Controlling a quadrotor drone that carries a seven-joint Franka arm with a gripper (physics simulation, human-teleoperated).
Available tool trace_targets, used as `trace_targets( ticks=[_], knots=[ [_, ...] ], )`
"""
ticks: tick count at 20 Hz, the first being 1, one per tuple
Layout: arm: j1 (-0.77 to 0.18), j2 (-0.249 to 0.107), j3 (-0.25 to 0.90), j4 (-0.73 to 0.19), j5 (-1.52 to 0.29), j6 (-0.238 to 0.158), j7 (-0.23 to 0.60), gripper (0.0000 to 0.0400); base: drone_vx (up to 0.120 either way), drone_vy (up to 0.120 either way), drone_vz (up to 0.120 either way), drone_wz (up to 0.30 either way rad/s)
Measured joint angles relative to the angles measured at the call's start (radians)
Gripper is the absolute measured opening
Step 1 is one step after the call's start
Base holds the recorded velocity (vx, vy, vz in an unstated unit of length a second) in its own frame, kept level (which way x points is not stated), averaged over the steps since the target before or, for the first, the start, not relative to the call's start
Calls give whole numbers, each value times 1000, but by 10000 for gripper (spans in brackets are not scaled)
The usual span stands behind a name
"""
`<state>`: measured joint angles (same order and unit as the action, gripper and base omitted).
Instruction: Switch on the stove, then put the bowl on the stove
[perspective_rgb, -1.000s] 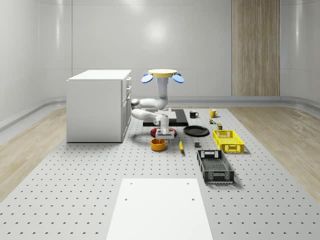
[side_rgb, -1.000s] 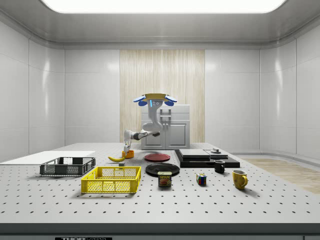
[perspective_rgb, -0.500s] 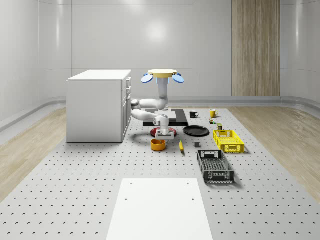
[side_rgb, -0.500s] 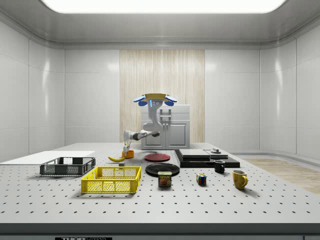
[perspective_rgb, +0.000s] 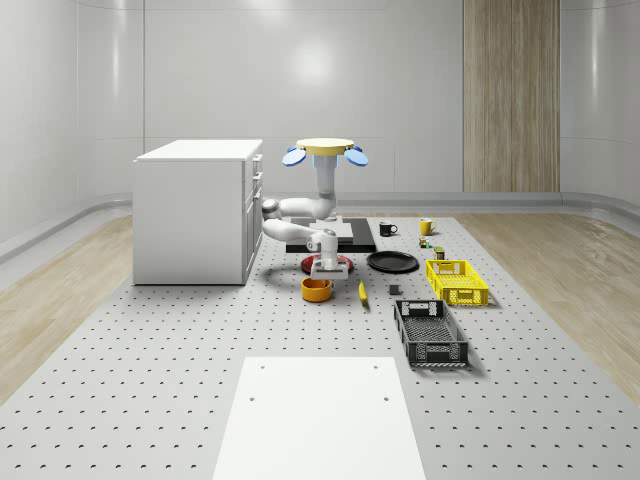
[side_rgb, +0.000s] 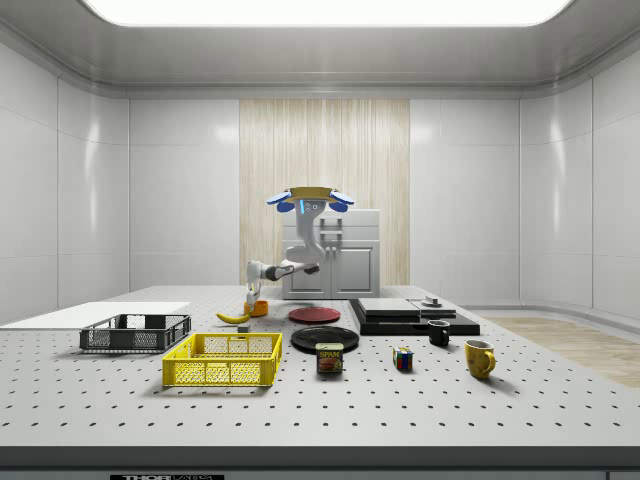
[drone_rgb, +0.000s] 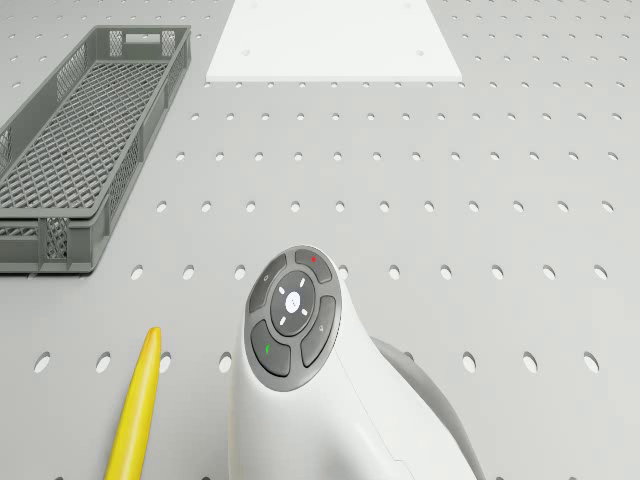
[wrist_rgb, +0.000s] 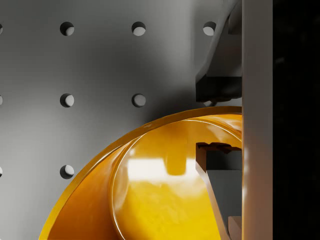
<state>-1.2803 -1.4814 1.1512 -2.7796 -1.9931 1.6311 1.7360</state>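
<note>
The drone (perspective_rgb: 324, 150) view looks down on the table; the fingers (wrist_rgb: 220, 165) are set astride the rim of the orange bowl (perspective_rgb: 316, 289), on the tabletop (perspective_rgb: 180, 350) near the banana (perspective_rgb: 362, 292)

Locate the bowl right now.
The orange bowl sits on the perforated table, left of the banana in the whole-scene view, with the gripper at its rim.

Glossy orange bowl (wrist_rgb: 150, 200), matt perforated table (wrist_rgb: 75, 65)
</note>
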Motion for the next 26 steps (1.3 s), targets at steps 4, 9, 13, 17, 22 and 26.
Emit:
trace_targets(
  ticks=[4, 9, 13, 17, 22, 26],
  knots=[
    [2, 2, 3, -2, 2, -4, -1, 105, 0, 0, 0, 0],
    [10, 3, 47, -18, 43, -25, 0, 101, 0, 0, 104, 0],
    [14, 3, 74, -27, 68, -36, 1, 100, -90, 90, 120, 0],
    [15, 2, 86, -30, 80, -40, 2, 100, -120, 120, 120, 0],
    [15, 0, 92, -32, 86, -41, 3, 100, -120, 120, 120, 0],
    [15, -2, 94, -32, 88, -40, 3, 100, -120, 120, 120, 0]
  ],
)
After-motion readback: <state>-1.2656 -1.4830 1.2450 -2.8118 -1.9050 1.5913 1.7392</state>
